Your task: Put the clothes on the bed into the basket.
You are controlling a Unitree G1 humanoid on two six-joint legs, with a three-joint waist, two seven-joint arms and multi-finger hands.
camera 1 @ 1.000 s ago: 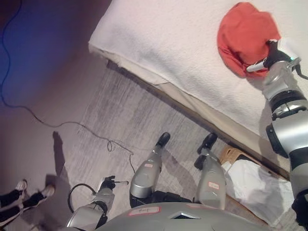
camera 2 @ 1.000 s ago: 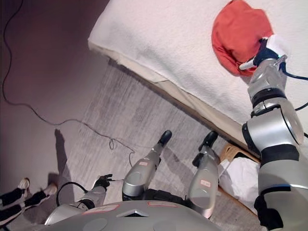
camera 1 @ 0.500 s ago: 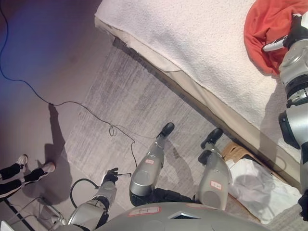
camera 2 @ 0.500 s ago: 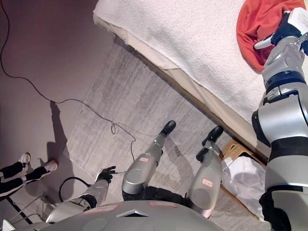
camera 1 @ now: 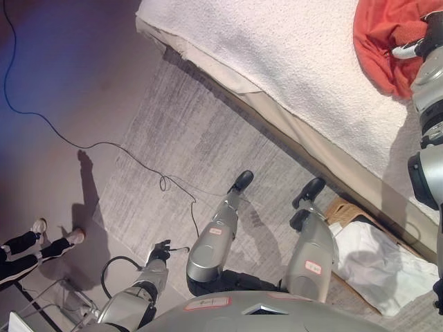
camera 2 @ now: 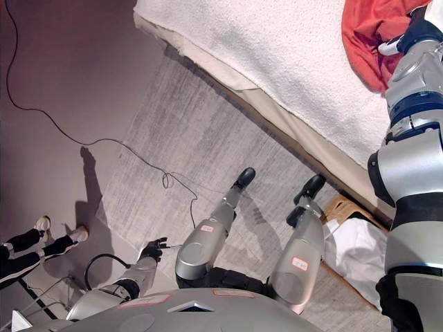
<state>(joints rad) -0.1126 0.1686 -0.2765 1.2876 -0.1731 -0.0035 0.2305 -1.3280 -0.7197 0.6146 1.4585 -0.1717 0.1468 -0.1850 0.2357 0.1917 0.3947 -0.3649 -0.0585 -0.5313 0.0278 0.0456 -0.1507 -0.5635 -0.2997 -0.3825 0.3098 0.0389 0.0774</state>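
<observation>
A red garment lies bunched on the white bed at the top right. My right hand rests on the near edge of the garment, at the edge of the view; it also shows in the right eye view. My left hand hangs low at the bottom left above the floor, open and empty. A woven basket stands on the floor at the lower right beside the bed, with a white cloth in it.
The bed's edge runs diagonally from top left to right. A grey rug lies beside it. A thin cable crosses the floor. A person's legs and shoes show at the left edge.
The camera has shifted, so the bed and garment sit further up and right in the picture. My right hand stays on the red garment. My left hand has not moved.
</observation>
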